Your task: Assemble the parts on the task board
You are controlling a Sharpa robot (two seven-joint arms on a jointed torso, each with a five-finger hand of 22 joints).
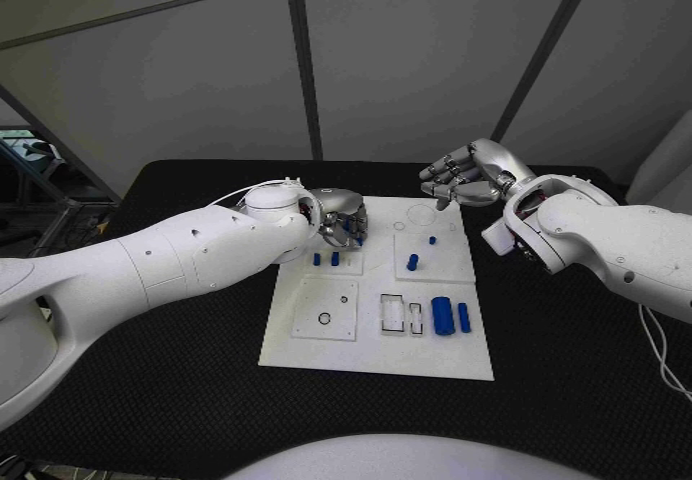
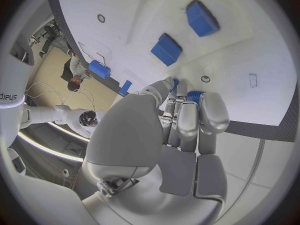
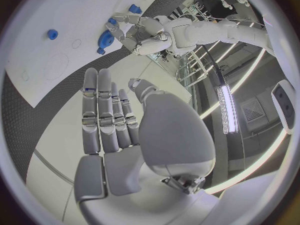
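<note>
Blue part (image 2: 194, 96) in left hand (image 2: 181, 120) fingers.

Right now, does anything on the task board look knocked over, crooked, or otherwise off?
Nothing stands out. The task board lies flat on the black table, and the blue parts rest on it without spill or damage. The left hand holds a blue part at the board's far edge; the right hand hovers open.

Dim, cool light overall; the white board (image 1: 378, 300) stands out bright against the black desk (image 1: 144, 380). Both wrist views bend strongly at the rim (fisheye), with a glaring light strip (image 3: 226, 110).
</note>
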